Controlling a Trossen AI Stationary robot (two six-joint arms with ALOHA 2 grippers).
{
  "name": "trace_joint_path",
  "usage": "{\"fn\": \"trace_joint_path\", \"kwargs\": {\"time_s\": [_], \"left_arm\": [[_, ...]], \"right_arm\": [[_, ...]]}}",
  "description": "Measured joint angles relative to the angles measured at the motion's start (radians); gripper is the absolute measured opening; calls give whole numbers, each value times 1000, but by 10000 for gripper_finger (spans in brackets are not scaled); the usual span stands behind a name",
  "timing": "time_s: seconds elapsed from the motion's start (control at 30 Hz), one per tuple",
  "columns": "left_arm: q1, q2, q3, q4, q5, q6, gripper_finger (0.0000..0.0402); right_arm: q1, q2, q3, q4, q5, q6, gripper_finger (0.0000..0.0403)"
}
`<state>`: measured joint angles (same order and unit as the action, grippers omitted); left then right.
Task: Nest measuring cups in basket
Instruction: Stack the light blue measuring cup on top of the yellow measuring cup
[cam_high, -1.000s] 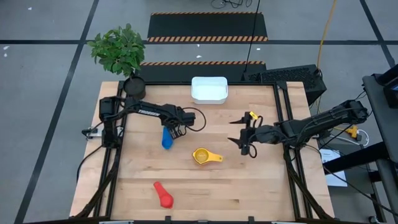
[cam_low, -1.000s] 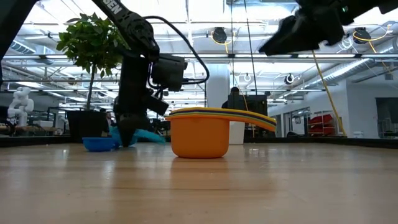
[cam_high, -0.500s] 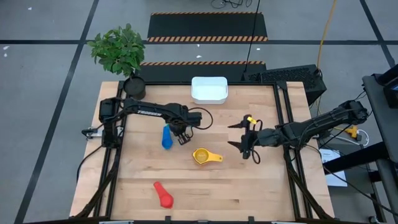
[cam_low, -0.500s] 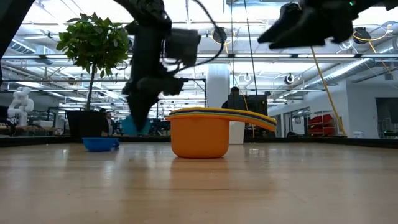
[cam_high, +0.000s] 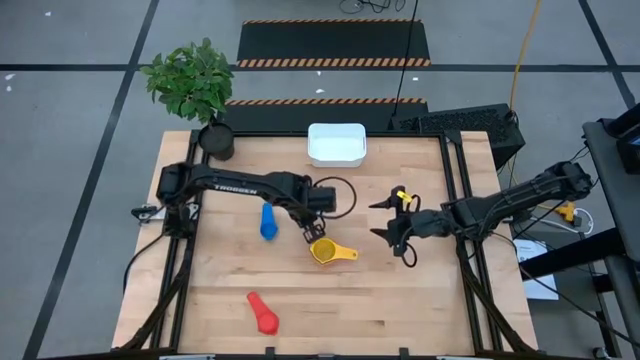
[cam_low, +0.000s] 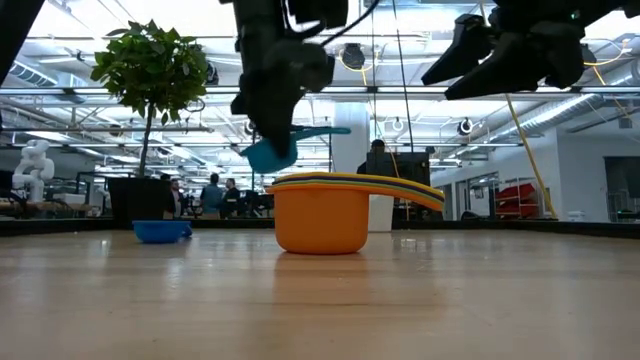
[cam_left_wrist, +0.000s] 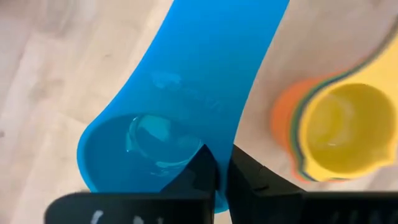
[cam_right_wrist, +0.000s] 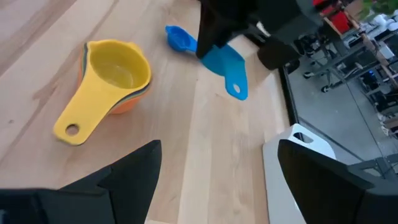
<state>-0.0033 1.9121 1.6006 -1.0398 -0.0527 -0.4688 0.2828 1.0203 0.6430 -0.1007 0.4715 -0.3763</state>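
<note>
The left fingers (cam_high: 309, 236) are pinched tight on the rim of a light blue cup (cam_left_wrist: 168, 134). They hold it up in the air, not on the worktop (cam_high: 400, 300). The cup hangs just beside and a little above the stack of cups (cam_high: 330, 250), which has a yellow cup on top and an orange one at the bottom. I think the arm holds it high so it can go over the stack and drop in from above. The cup's handle sticks out away from the fingers, so the bowl part is free to slide in.

The left arm is stretched out long across the worktop, with the wrist bent down over the stack.

The right fingers (cam_high: 398, 232) are spread wide open and hold nothing. They wait in the air, on the far side of the stack from the left fingers. The right arm reaches in high from its own side.

A blue cup (cam_high: 267, 222) lies on the worktop behind the left fingers. A red cup (cam_high: 263, 313) lies well apart from them. The white basket (cam_high: 336, 144) sits at the back edge, far from both sets of fingers, and I see no cups in it yet.
</note>
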Motion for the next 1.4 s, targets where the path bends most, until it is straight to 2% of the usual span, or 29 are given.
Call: {"fn": "trace_joint_path", "kwargs": {"time_s": [0.13, 0.3, 0.47, 0.7, 0.8, 0.97, 1.2, 1.4], "left_arm": [[-53, 0, 3, 27, 1, -21, 8], [-123, 0, 4, 130, 4, -35, 20], [-179, 0, 4, 235, 23, -43, 8], [-229, 0, 4, 346, 19, -133, 16], [-243, 0, 4, 403, 19, -184, 8], [-263, -1, 4, 501, -8, -267, 20], [-299, -2, 4, 579, -107, -274, 8], [-317, -2, 4, 581, -120, -320, 26]], "right_arm": [[31, -1, 0, -34, 0, -8, 313], [69, -2, 0, -62, 0, -55, 313], [101, -8, 0, -45, 2, -121, 313], [152, -65, 0, -30, 8, -206, 313], [188, -88, 0, -30, 71, -217, 313], [272, -103, 0, -22, 143, -247, 313], [389, -76, 0, 110, 220, -351, 313], [493, -7, 0, 216, 342, -453, 313]]}}
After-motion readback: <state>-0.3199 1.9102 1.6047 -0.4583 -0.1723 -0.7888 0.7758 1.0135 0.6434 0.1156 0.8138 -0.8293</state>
